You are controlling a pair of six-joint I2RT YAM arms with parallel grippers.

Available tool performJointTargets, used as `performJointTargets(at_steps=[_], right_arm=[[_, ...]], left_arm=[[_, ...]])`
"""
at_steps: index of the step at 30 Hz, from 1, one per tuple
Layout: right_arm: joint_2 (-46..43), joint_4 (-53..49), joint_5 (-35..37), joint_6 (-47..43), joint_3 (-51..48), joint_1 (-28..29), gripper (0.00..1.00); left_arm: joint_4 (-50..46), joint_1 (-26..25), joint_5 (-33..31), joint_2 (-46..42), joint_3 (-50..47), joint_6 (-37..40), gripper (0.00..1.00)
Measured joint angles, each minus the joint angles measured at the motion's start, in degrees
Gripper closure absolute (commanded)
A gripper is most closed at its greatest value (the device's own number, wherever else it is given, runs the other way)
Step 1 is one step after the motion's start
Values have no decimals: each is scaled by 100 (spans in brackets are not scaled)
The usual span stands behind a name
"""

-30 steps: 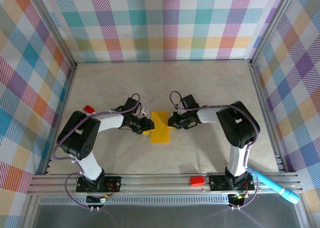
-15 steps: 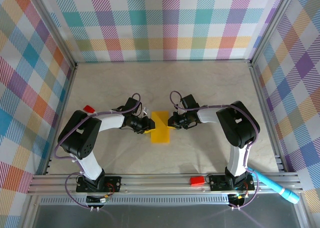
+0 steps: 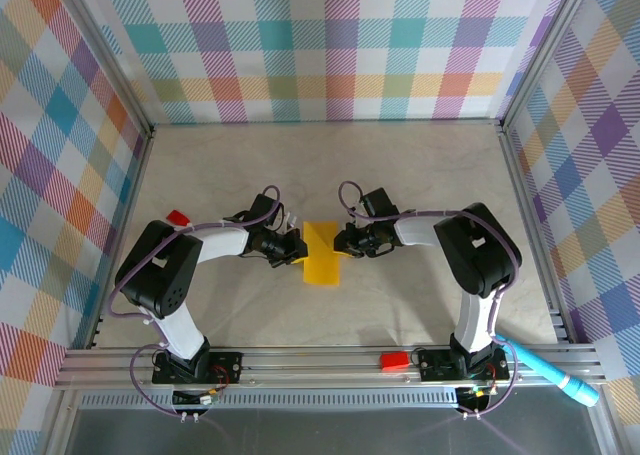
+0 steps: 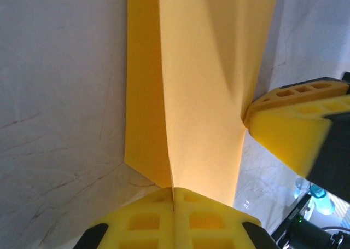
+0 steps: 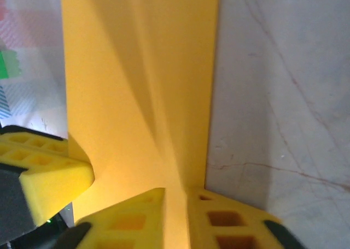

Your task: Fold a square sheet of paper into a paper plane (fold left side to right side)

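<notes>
Left gripper: pads pressed together, pinching the near edge of the square sheet of paper right where a crease runs into the jaws.

Right gripper: jaws a crack apart, with the paper running up through the gap. It looks loose rather than clamped to me.

The two claws face each other across the sheet, close together, mid-table in the top view. The sheet sits between them. Its near part lies flat on the marble-look table top, and the part by the claws is lifted and bowed. From above it looks narrower than it is long, so I judge it's doubled over or mid-fold.

Handling, my read:
- Very light, with no stiffness of its own. It sags and bows wherever it isn't held, as the curved shading in both wrist views shows.
- It creases permanently, so any stray pinch or drag leaves a mark that spoils the fold line.
- It's smooth on a smooth tabletop, so it will slide if pushed from one side only.
- It tears if the two claws pull against each other.

I'd take it at the very edge or a corner with the pad tips, grip firmly but shallow, and keep the other side pinned flat.
</notes>
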Motion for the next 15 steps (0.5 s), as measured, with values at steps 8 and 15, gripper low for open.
performJointTargets(at_steps=[8,15], right_arm=[[-1224,122,402,-531,-629,50,55],[-2455,131,1204,-1099,-1515,887,41]], left_arm=[[-348,-76,-26,-59,96,-431,100],[-715,-96,-22,-59,433,-656,100]])
